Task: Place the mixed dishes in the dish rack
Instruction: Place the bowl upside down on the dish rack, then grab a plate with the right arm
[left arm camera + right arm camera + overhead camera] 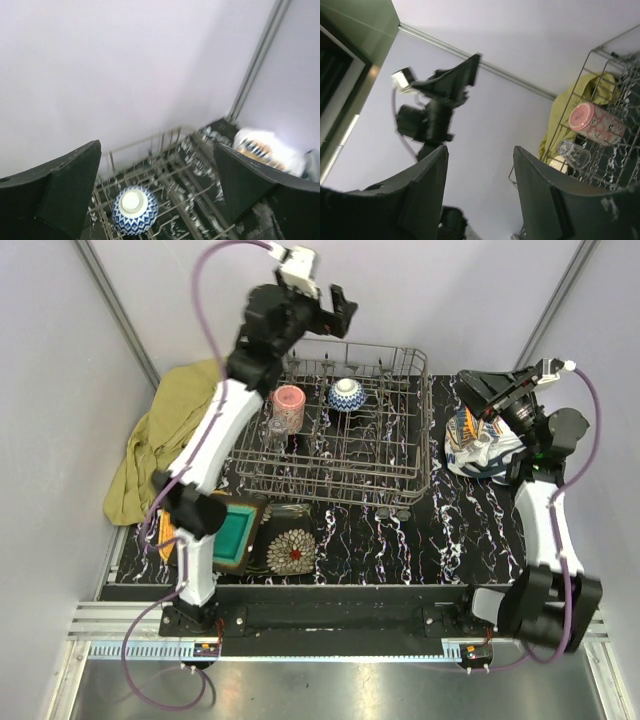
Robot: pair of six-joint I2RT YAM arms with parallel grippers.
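The left pincer [156, 155] hangs wide and empty over the far side of the dish rack [425, 440]. Just below it a blue-and-white bowl [134, 210] sits upside down, likely to drain. A pink cup [288, 403] and a clear glass [277, 430] lie in the rack's left part. The right pincer [480, 155], parted and empty, hovers near the white printed cloth crumpled on the surface right of the rack.

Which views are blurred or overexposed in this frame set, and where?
Top external: sharp; only the arms smear, the left along most of its length. Left wrist: soft throughout, the blue-and-white bowl fuzzy, the white printed cloth blown out. Right wrist: fairly crisp on the pink cup and clear glass.
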